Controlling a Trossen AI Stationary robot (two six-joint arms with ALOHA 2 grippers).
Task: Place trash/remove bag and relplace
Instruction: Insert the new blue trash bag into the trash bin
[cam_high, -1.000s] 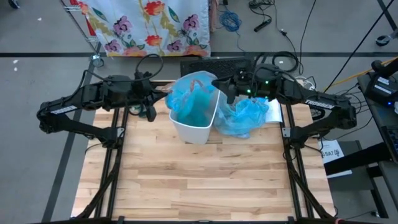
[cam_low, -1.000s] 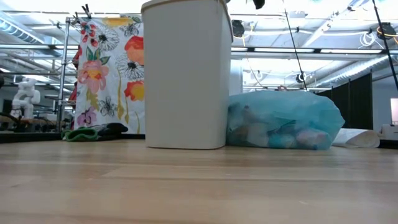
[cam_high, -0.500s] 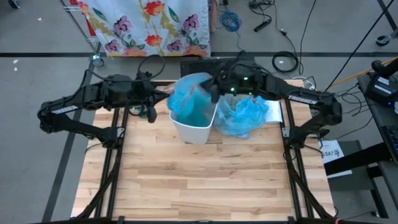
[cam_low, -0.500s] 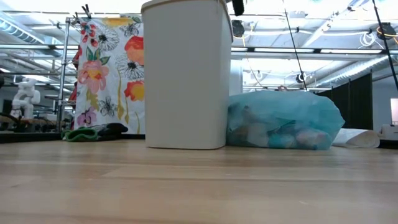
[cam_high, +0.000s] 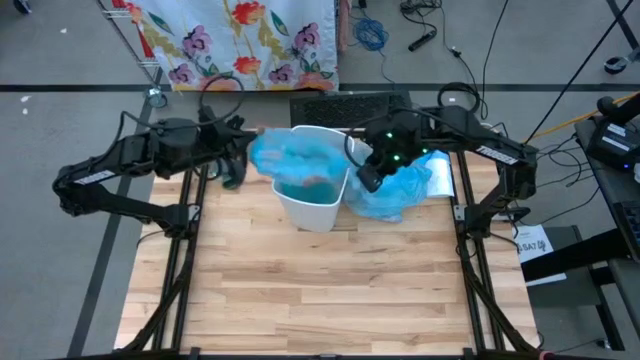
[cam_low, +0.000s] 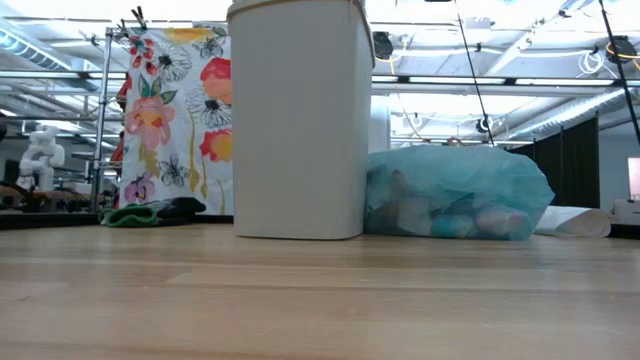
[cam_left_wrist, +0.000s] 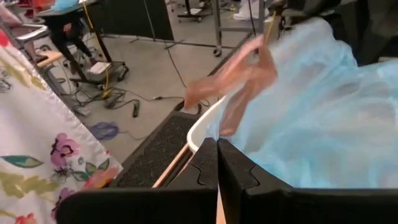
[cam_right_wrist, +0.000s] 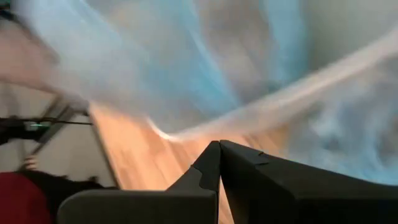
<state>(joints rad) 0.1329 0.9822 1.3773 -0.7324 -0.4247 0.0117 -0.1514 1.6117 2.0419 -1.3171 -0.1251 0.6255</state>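
A white bin (cam_high: 318, 210) (cam_low: 300, 120) stands upright at the table's far middle. A light-blue bag liner (cam_high: 300, 162) (cam_left_wrist: 311, 112) with a pinkish drawstring (cam_left_wrist: 239, 81) lies spread over its mouth and reaches past the left rim. My left gripper (cam_high: 241, 172) (cam_left_wrist: 217, 144) is shut at that left edge. My right gripper (cam_high: 367, 181) (cam_right_wrist: 219, 147) is shut just right of the bin, above a full, closed blue bag (cam_high: 400, 192) (cam_low: 455, 195) that rests on the table against the bin. Pale scraps of trash (cam_low: 440, 215) show through that bag's film. My left gripper holds the liner by its left edge (cam_left_wrist: 233, 140), pinched between the two shut fingers, coming level from the table's left. The film runs from the fingers over the bin's rim, drawn out sideways past the rim. My right gripper: the view is blurred, and I cannot tell whether it touches the liner or the bin's rim.
A white paper sheet (cam_high: 440, 178) lies at the table's right far corner behind the full bag. A dark keyboard-like mat (cam_high: 345, 105) sits beyond the far edge, and a flowered cloth (cam_low: 175, 120) hangs behind. The table's near half (cam_high: 320, 290) is bare wood.
My right gripper has swung from the bin's far rim toward the near edge, down to the bin's right side. My left gripper has drawn back a little toward the table's left. The liner, bunched and standing above the bin before, is now spread flatter and pulled past the left rim.
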